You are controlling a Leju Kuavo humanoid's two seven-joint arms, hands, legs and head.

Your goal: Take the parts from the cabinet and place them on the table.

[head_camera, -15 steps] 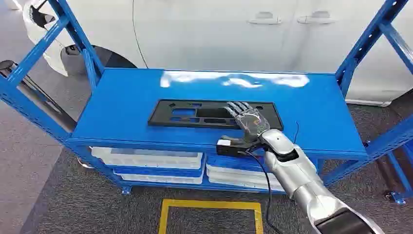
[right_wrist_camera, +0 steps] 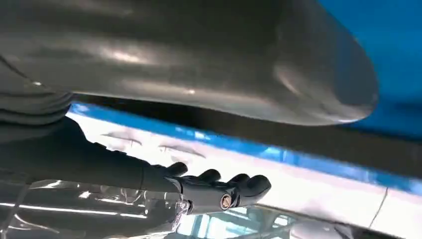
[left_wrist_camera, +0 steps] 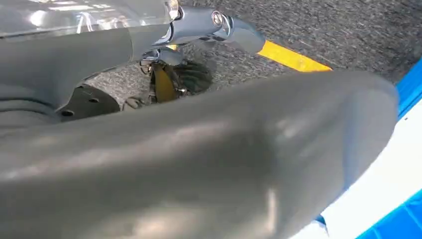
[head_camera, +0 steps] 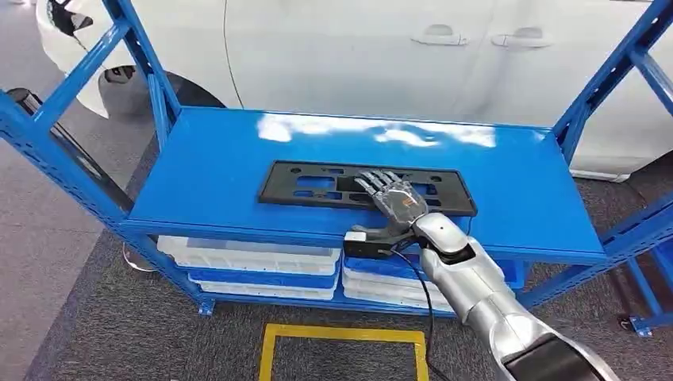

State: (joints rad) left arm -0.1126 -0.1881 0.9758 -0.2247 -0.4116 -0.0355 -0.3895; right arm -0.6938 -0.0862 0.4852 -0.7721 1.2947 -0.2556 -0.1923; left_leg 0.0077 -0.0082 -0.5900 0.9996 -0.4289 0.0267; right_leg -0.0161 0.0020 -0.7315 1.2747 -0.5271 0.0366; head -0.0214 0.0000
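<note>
A flat black plastic frame part (head_camera: 317, 184) with several cut-outs lies on the blue shelf top (head_camera: 214, 171), lengthwise across its middle. My right hand (head_camera: 394, 202) lies over the right half of the part, fingers stretched out flat on it and its thumb down by the shelf's front edge. In the right wrist view the dark fingers (right_wrist_camera: 219, 191) are straight and apart from the thick thumb. My left hand (left_wrist_camera: 199, 159) hangs low over the carpet with nothing in it.
White trays (head_camera: 254, 258) sit on the lower shelf. Blue uprights (head_camera: 151, 71) and slanted braces frame both ends of the rack. A white car (head_camera: 357, 48) stands close behind. A yellow floor marking (head_camera: 341, 333) lies in front of the rack.
The camera has shifted, so the whole rack sits a little to the right. My right hand has slid slightly leftward along the black part, fingers still flat.
</note>
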